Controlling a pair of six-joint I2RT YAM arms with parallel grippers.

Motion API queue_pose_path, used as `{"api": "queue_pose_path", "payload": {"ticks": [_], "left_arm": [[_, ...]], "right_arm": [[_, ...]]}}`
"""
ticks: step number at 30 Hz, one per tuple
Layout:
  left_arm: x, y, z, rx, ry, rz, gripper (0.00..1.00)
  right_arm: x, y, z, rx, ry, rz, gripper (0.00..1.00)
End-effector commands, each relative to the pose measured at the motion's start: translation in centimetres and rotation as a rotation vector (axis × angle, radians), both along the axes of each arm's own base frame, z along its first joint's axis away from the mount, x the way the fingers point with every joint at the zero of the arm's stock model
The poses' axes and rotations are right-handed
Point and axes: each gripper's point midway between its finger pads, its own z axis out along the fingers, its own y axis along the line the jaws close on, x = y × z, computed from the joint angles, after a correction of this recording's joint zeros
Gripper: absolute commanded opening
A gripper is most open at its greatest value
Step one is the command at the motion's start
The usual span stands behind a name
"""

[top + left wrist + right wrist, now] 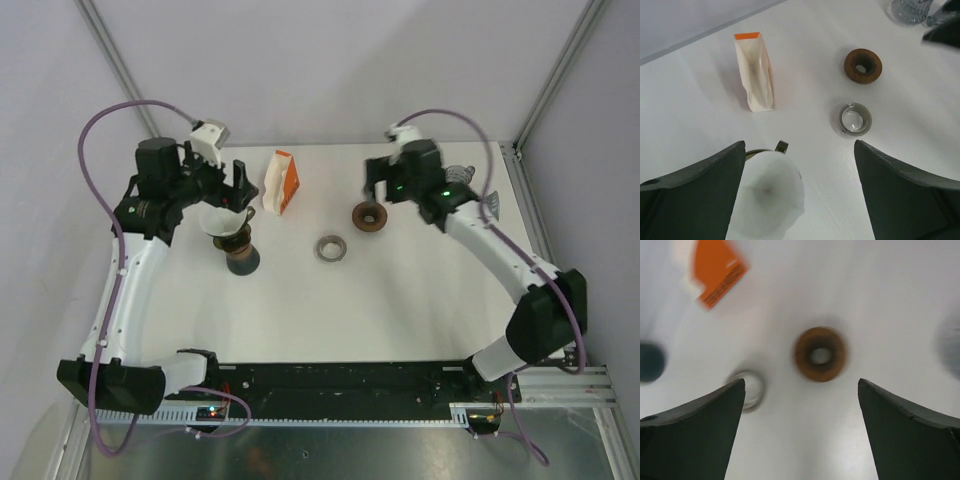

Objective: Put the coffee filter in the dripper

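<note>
The white paper coffee filter (222,218) sits opened as a cone in the dark dripper (241,260) at the left of the table. In the left wrist view the filter (767,195) fills the dripper, whose dark rim and handle (780,146) peek out behind it. My left gripper (800,144) hovers just above, open, with the filter close beside its left finger and nothing clamped. My right gripper (801,382) is open and empty above a brown ring (819,354). From above, the left gripper (228,195) and the right gripper (372,190) stand far apart.
An orange-and-white filter packet (281,183) stands at the back middle. A small metal-rimmed glass ring (331,248) lies mid-table near the brown ring (369,217). Clear glassware (470,180) stands at the back right. Frame posts line both sides.
</note>
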Motion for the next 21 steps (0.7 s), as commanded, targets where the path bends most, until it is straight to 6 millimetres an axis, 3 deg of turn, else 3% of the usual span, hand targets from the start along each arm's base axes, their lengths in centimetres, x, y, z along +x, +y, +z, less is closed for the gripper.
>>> {"api": "queue_pose_path", "payload": {"ticks": [1,5,10,15,21], "left_arm": [[1.4,-1.0,1.7,0.081,-0.085,-0.011,0.95],[1.8,-1.6,1.5,0.095,-0.081,-0.020,0.95],[2.0,-1.4,1.0,0.111,-0.078,-0.010,0.95],[2.2,-1.0,0.2,0.127,-0.061,0.006,0.95],[2.4,-0.9,-0.5,0.132,-0.044,0.017,0.96]], "right_arm": [[3.3,-11.5,3.1,-0.089,-0.097,-0.301,0.99],[6.0,-18.3,4.1,-0.051,-0.116,-0.441,0.99],[9.4,-25.1,3.1,-0.121,-0.031,-0.565,0.92],[12.1,-28.7,-0.5,-0.179,0.092,-0.603,0.69],[13.9,-29.6,-4.2,-0.159,0.161,-0.581,0.65]]}}
